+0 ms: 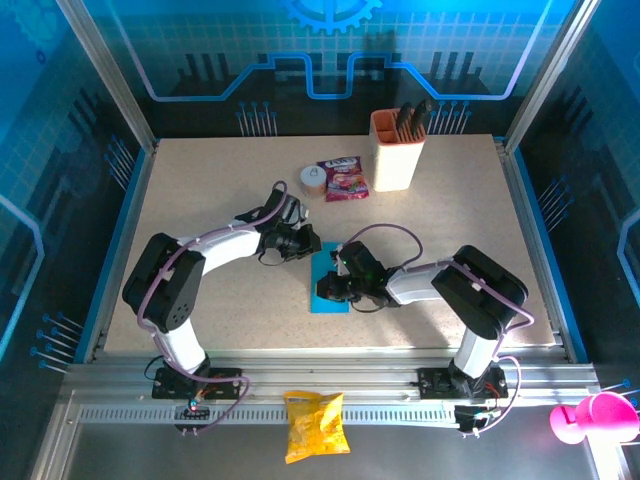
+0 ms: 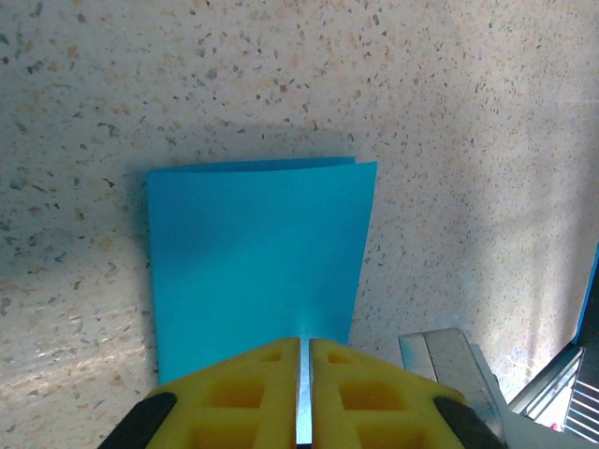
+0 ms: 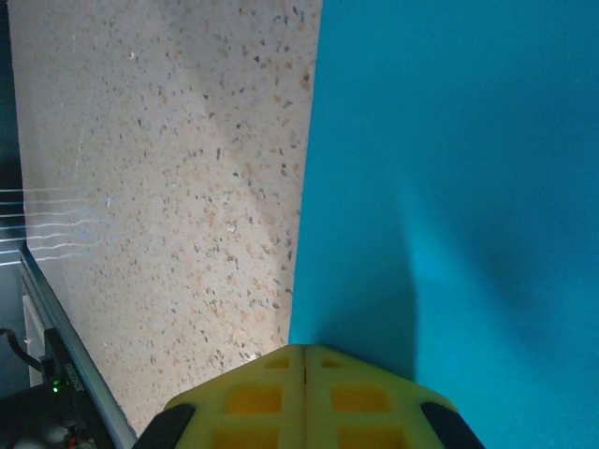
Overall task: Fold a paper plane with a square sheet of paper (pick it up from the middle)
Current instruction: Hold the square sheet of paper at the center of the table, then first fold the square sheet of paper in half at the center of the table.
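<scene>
Our right gripper, the nearer of the two to the arm bases, has its yellow fingers pressed flat together, with no gap and nothing in the seam. Its tips rest at the near short edge of the thin, matte, bright cyan-blue square sheet of paper. The sheet lies flat on the pale speckled table as a rectangle, doubled over once. In the left wrist view two layers show along the edge farthest from that camera. From the right wrist the left long edge runs straight ahead of the tips, bare table on one side and blue on the other. We judge that this arm is pinning the paper down, not holding it.

The sheet's long axis runs away from the bases, tilted a little, and it lies between the two grippers. At its farther end sits our left gripper. Its fingers are together but for a hairline slit, with the blue of the sheet ahead of them. Whether its far short edge is nipped in the slit, merely lies under the tips or neither, we cannot tell.

As we judge it, the coming move turns on this line-up: left arm at the far end, right arm at the near end, paper lengthwise between. Any lift or fold should work along that axis. Well beyond, a red-purple foil snack packet and an orange plastic holder stand well apart from the work.
</scene>
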You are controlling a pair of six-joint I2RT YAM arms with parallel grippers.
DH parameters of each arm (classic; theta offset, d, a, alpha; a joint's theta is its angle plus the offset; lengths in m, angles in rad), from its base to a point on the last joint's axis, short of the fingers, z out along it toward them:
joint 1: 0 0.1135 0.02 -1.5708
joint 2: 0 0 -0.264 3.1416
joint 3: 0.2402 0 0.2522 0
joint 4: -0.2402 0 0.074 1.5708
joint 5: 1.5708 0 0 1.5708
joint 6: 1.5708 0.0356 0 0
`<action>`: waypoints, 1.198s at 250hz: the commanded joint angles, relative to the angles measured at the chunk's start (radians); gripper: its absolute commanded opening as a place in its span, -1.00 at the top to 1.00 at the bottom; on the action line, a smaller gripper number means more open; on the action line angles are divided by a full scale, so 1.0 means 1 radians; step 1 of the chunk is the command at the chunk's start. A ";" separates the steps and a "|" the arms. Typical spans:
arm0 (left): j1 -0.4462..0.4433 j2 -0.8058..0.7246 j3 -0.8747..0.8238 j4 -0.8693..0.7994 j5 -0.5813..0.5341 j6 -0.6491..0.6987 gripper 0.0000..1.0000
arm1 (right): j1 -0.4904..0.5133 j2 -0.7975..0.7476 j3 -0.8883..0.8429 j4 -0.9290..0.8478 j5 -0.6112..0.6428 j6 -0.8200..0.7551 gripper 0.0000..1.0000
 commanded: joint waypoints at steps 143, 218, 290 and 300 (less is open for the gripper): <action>-0.004 0.055 -0.010 0.030 0.049 -0.056 0.80 | 0.038 0.084 0.025 0.014 0.007 0.045 1.00; -0.014 0.071 -0.049 0.070 0.072 -0.089 0.82 | 0.038 0.097 -0.030 0.049 -0.001 0.064 1.00; -0.015 0.142 -0.011 0.018 0.030 -0.100 0.94 | 0.038 0.090 -0.064 0.032 -0.001 0.069 1.00; -0.015 0.150 -0.002 -0.001 0.010 -0.098 0.94 | 0.038 0.093 -0.066 0.025 -0.002 0.068 1.00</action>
